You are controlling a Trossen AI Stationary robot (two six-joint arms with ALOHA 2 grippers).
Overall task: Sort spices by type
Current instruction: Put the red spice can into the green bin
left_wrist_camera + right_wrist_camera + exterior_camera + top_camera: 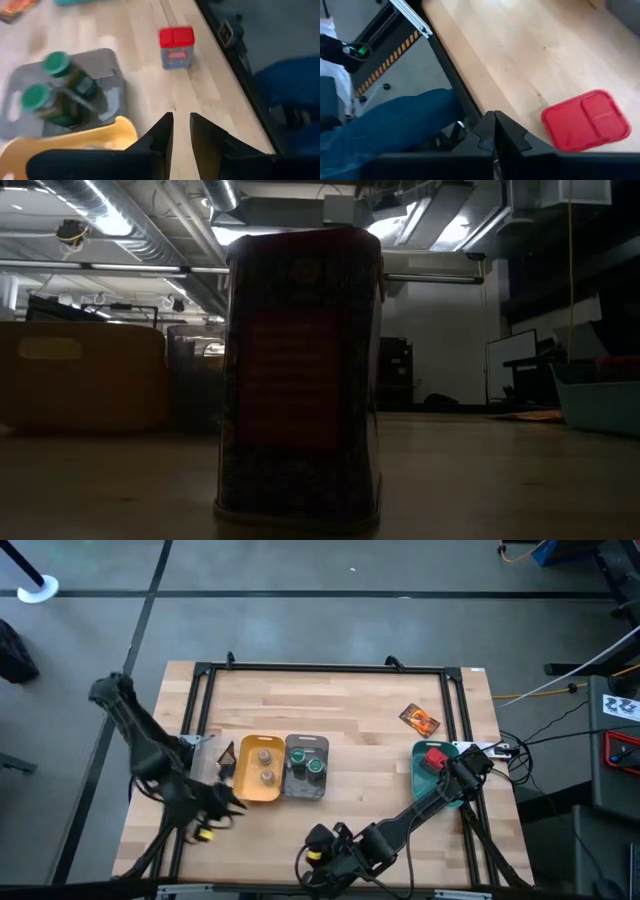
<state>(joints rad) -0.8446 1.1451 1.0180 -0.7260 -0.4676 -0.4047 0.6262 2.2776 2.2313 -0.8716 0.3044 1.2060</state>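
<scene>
High view: two tan jars (266,764) are sitting in the yellow tray (247,785), two green-lidded jars (307,761) in the grey tray (290,788), a red box (435,759) in the teal tray (420,772), a packet (420,719) lying apart on the table (340,710).

Low view: another red box (300,375) is standing upright, close up.

Left wrist view: the left gripper (181,131) is hovering with fingers slightly apart.

Right wrist view: the right gripper (494,131) is showing fingers pressed together, holding nothing.

The left gripper (222,802) hovers with fingers slightly parted, while the right gripper (312,858) has fingers closed.
</scene>
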